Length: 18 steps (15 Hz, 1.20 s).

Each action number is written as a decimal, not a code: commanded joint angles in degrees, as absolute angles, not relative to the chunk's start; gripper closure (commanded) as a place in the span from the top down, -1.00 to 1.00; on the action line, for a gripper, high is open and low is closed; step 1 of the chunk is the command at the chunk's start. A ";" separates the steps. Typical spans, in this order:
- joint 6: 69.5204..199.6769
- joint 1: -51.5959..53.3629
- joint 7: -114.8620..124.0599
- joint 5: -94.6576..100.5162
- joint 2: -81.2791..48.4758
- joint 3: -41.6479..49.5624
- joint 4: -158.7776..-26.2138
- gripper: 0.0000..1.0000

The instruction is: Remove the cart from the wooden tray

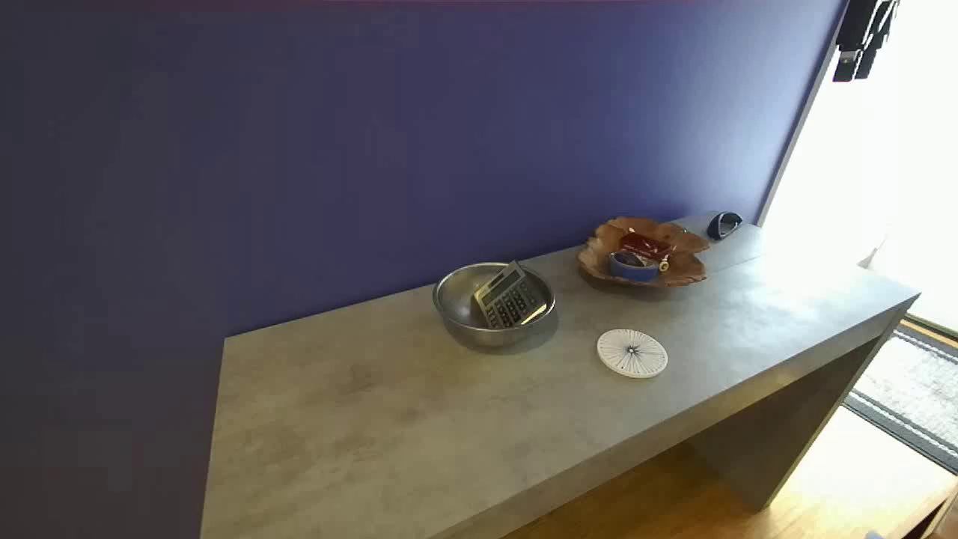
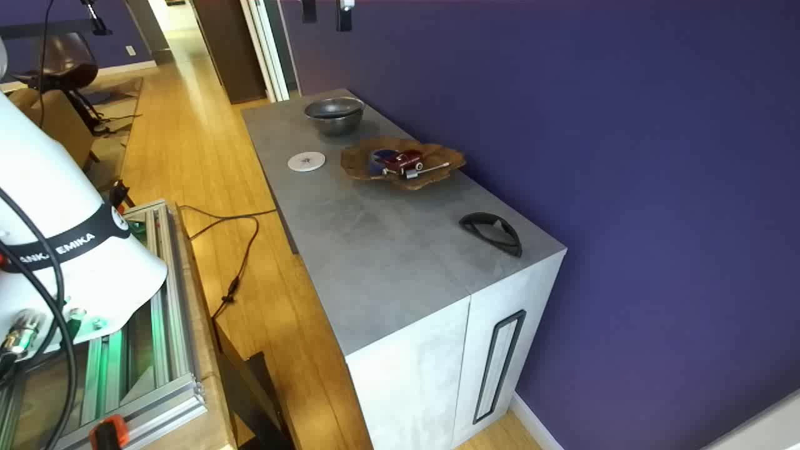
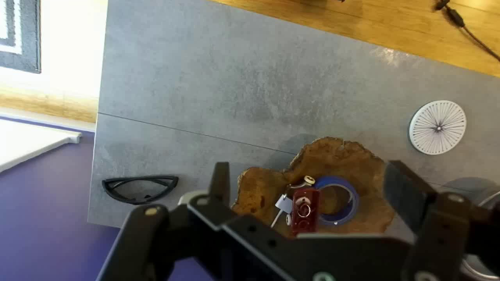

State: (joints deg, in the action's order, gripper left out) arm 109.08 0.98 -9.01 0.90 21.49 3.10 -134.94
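The cart is a small red wagon with pale wheels and a light handle. It lies in the wooden tray against a roll of blue tape, and it shows in both exterior views (image 1: 645, 245) (image 2: 404, 161) and in the wrist view (image 3: 305, 210). The brown, wavy-rimmed wooden tray (image 1: 595, 262) (image 2: 357, 164) (image 3: 332, 154) stands on the counter near the purple wall. My gripper (image 3: 308, 175) is open and empty, high above the tray. Its fingers frame the cart and tape; its body hides the tray's near part. Only its fingertips show at the top of both exterior views (image 1: 855, 67) (image 2: 326, 15).
The blue tape roll (image 3: 351, 210) touches the cart inside the tray. A steel bowl (image 1: 456, 303) holds a calculator (image 1: 509, 299). A white disc (image 3: 437, 127) lies near the tray. A black curved frame (image 2: 492, 232) lies near the counter's end. The purple wall (image 2: 562, 125) runs behind.
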 commanded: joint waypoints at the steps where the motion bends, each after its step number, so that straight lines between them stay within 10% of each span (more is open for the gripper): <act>1: 108.97 0.68 -9.08 0.79 21.46 2.81 -134.85 1.00; 18: 132.44 4.55 -6.82 -3.94 -0.52 -2.32 -136.43 1.00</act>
